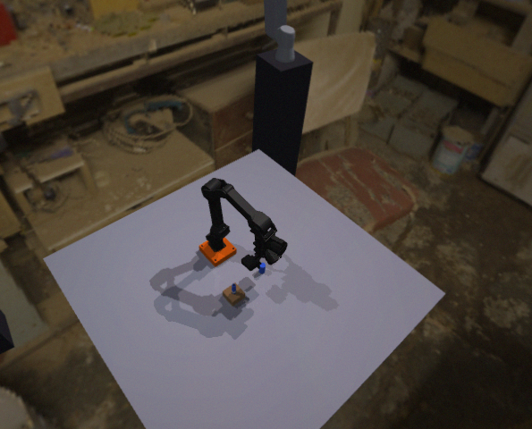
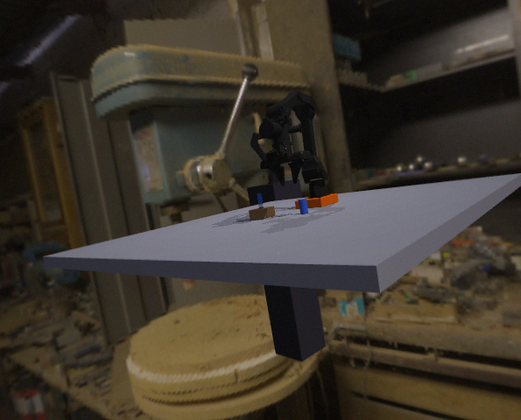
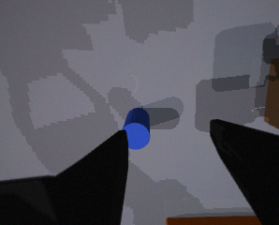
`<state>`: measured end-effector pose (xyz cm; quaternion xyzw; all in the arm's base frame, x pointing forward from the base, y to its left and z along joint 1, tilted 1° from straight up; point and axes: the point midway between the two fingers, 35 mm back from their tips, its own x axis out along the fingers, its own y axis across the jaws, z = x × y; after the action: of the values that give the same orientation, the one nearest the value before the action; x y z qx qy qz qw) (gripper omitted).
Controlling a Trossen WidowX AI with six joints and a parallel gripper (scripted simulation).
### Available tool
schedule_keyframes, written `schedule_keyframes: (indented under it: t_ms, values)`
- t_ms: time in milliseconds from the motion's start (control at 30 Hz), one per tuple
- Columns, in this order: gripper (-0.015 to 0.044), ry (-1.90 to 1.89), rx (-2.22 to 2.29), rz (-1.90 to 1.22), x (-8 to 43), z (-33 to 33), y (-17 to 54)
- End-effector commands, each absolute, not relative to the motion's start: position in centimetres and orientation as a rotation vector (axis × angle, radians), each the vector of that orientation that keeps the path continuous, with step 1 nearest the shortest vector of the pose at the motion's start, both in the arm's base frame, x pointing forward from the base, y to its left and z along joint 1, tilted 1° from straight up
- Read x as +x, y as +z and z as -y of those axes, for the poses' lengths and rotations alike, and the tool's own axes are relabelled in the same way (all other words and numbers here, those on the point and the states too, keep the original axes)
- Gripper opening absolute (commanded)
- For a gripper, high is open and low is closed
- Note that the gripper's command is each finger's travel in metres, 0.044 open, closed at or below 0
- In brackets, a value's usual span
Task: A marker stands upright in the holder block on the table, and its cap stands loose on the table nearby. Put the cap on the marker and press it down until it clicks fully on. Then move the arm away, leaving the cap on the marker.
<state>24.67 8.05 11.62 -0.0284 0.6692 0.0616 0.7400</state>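
The blue cap (image 1: 262, 268) (image 2: 303, 206) (image 3: 137, 136) stands upright on the table, apart from the holder. The marker (image 1: 233, 288) (image 2: 260, 199) stands upright in the brown holder block (image 1: 232, 296) (image 2: 261, 213) (image 3: 278, 100), its blue upper part bare. My gripper (image 2: 289, 183) (image 3: 168, 132) is open and empty, pointing down low above the table near the cap. In the wrist view the cap shows between the fingertips, close beside the left one and well off the middle; the holder block is at the right edge there.
The orange arm base (image 1: 216, 251) (image 2: 327, 200) (image 3: 214, 220) stands on the pale table (image 1: 266, 369) (image 2: 323, 244), behind the holder block in the top view. Shadows of the arm fall around the cap and the block.
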Motion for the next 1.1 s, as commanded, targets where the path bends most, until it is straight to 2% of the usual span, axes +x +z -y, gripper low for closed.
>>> schedule_keyframes:
  t_ms: [0,500,1067]
  values:
    - [0.024,0.157,-0.143,-1.522,22.4,-10.4,12.2]
    - [0.024,0.161,-0.161,-1.531,22.0,-10.5,7.4]
    - [0.024,0.161,-0.161,-1.531,22.2,-10.6,5.1]
